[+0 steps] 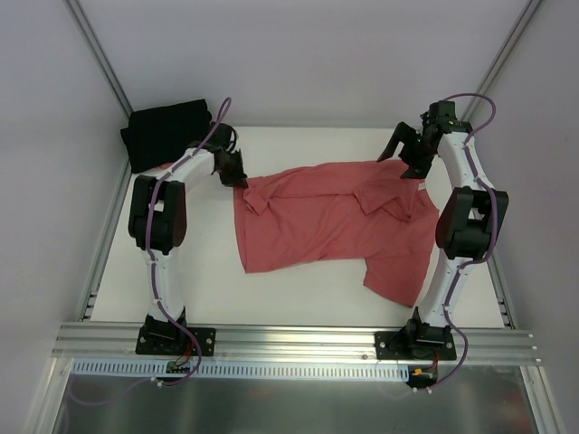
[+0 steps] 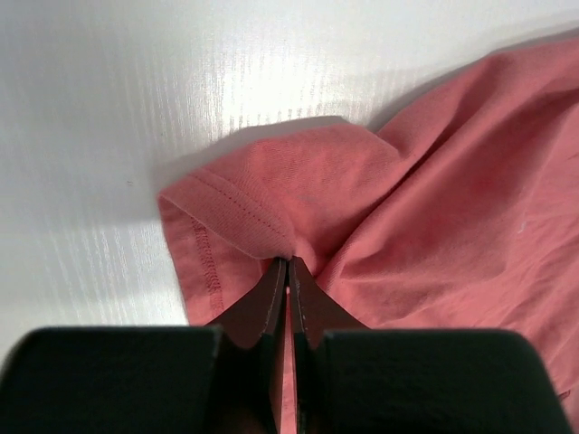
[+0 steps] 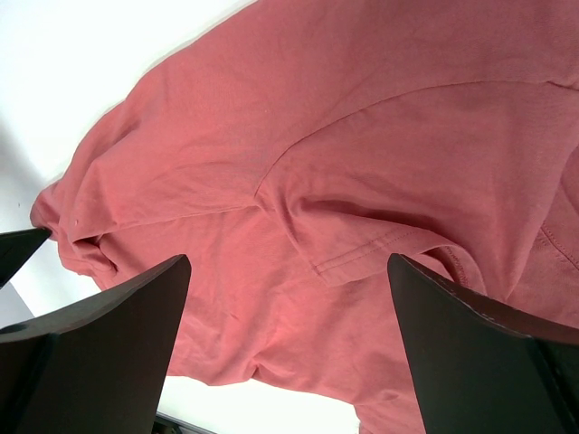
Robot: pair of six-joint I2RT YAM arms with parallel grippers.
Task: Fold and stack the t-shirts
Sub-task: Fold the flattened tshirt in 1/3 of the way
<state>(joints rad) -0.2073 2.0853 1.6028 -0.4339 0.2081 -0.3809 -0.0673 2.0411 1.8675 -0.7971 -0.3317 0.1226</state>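
Note:
The coral-red t-shirt (image 1: pixel 326 221) lies crumpled across the middle of the white table, one sleeve hanging toward the front right. My left gripper (image 1: pixel 237 176) is at its far-left corner, shut on a pinch of hemmed fabric (image 2: pixel 262 226); the jaws meet with cloth between the tips. My right gripper (image 1: pixel 414 163) hovers open over the shirt's far-right part, and a folded sleeve edge (image 3: pixel 362 258) shows between its wide-spread fingers (image 3: pixel 136 316). The black t-shirt (image 1: pixel 167 134) sits folded in the far-left corner of the table.
Grey enclosure walls with metal posts close in the table at the left, right and back. An aluminium rail (image 1: pixel 298 339) carries both arm bases along the near edge. Bare white table (image 1: pixel 208 280) lies in front of the red shirt.

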